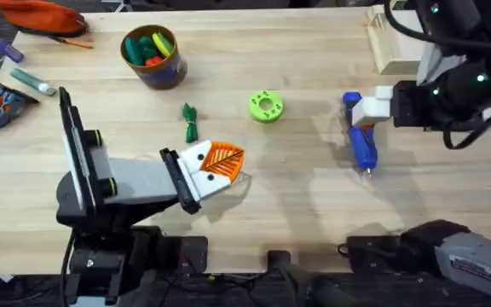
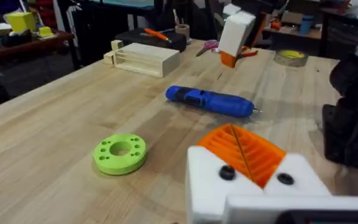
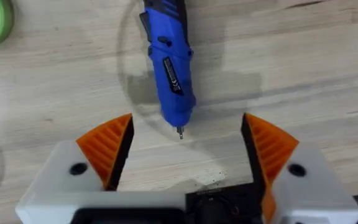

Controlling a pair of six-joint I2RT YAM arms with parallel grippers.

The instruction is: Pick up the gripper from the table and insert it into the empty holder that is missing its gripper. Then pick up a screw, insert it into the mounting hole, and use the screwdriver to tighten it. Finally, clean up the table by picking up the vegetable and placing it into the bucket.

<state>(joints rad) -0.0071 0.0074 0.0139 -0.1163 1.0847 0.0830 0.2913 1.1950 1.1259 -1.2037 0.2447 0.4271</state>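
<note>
The right gripper (image 3: 182, 149) hangs released over the screwdriver (image 1: 361, 136), jaws straddling its bit end to grasp it. The left gripper is empty, near the green disc (image 1: 266, 107).

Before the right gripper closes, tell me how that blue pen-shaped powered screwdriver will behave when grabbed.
The blue pen-shaped powered screwdriver looks rigid, so it should not flex. Its rounded body lying flat on the wooden table may roll if nudged. The smooth plastic casing could slip between the pads.
</note>
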